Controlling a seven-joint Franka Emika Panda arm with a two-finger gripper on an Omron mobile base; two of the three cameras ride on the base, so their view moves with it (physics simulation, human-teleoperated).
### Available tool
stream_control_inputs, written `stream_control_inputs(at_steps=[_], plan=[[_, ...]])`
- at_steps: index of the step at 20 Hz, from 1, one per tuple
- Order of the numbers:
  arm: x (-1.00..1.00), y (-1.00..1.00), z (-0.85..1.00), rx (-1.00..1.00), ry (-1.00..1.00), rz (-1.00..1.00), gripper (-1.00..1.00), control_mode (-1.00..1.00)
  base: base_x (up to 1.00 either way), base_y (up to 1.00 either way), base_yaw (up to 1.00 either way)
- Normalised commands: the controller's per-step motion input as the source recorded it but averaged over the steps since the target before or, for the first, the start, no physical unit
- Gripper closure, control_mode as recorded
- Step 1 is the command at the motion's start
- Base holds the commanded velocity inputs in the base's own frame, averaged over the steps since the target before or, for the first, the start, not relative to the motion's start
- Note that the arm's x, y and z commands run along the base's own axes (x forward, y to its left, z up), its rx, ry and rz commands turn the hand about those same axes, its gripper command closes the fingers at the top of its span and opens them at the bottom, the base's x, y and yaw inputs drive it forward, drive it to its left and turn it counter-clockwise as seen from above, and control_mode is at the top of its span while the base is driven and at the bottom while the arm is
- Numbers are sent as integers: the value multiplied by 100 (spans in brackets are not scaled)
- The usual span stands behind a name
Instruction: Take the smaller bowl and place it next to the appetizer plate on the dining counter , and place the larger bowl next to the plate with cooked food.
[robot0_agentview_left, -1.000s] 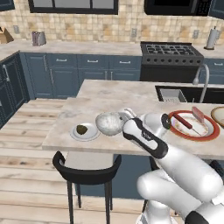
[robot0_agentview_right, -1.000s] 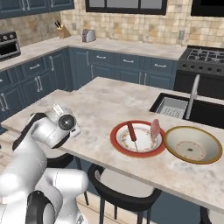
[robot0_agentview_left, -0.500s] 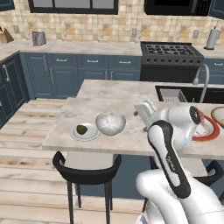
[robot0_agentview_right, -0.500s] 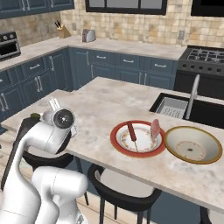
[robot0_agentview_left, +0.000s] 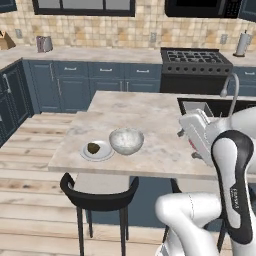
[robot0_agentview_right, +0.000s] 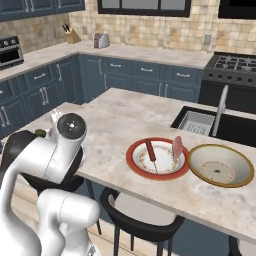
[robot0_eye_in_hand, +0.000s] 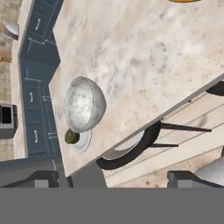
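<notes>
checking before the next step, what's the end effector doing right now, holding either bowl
end effector: open, holding nothing; its two tips stand wide apart, above the dining counter, apart from the smaller bowl.

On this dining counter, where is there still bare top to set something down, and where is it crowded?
The widest bare stretch of the dining counter lies between the smaller bowl and the plate with cooked food, running back to the far edge. It is crowded where the smaller bowl sits against the appetizer plate, and where the larger bowl adjoins the red-rimmed plate by the sink.
</notes>
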Motion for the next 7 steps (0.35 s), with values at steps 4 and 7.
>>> stream_control_inputs(at_steps=[4,7], plan=[[-100,5,7,1,-16,7,-100,-100,0,0,0],[-100,19,37,0,-17,2,-100,-100,0,0,0]])
